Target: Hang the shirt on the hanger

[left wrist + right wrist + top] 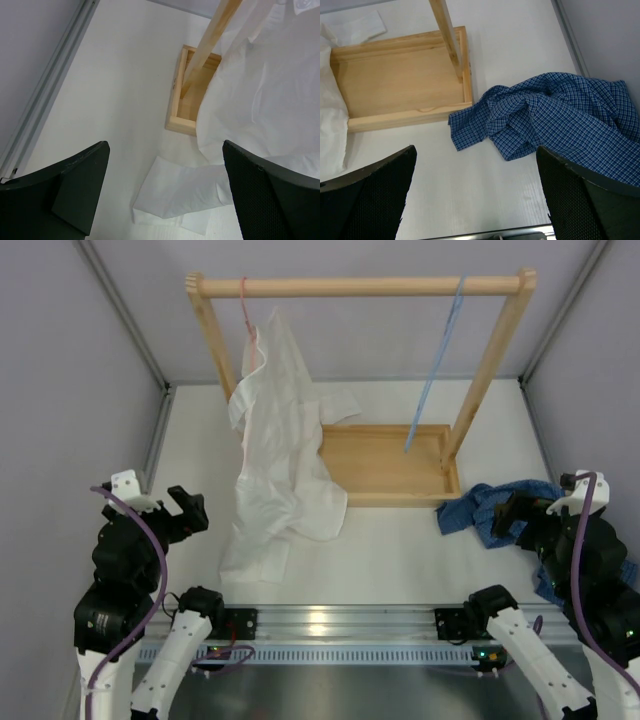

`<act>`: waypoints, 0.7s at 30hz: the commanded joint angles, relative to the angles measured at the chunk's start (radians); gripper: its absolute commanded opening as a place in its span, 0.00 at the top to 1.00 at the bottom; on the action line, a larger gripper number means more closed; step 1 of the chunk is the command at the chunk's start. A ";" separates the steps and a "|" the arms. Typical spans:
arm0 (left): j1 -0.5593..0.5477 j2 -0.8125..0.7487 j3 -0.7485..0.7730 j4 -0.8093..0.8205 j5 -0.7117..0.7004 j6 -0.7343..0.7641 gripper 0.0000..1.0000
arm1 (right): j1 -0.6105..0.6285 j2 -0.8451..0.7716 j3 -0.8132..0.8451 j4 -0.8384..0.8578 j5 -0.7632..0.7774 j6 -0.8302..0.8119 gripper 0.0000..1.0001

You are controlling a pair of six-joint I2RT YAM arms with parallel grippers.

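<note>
The dark blue checked shirt (pixel 478 511) lies crumpled on the table at the right, partly hidden by my right arm; in the right wrist view it (pixel 555 120) lies ahead and to the right. The light-blue wire hanger (pixel 437 365) hangs from the wooden rail at its right end. My right gripper (pixel 508 515) is open and empty, high above the shirt. My left gripper (pixel 180 510) is open and empty at the left, apart from the shirt (pixel 165 195).
A wooden rack (pixel 360 286) with a tray base (pixel 395 498) stands mid-table. A white shirt (pixel 275 440) hangs from a pink hanger (pixel 246 315) at the rail's left and trails onto the table (pixel 180 195). Grey walls close both sides.
</note>
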State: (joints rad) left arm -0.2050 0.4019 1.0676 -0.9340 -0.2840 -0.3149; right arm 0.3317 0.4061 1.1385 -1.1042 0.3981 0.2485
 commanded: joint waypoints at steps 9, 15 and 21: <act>-0.002 0.026 -0.034 0.093 -0.138 -0.050 0.02 | 0.012 -0.010 -0.022 0.078 -0.110 0.035 0.00; -0.002 0.020 -0.096 0.147 -0.185 -0.105 0.02 | 0.010 0.089 -0.211 0.128 -0.171 0.217 0.01; -0.002 -0.012 -0.196 0.204 -0.160 -0.102 0.02 | 0.010 0.117 -0.439 0.294 0.068 0.477 0.01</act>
State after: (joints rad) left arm -0.2050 0.4122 0.9081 -0.8146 -0.4469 -0.3985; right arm 0.3328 0.5190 0.7391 -0.9485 0.3199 0.5552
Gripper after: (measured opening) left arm 0.983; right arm 0.993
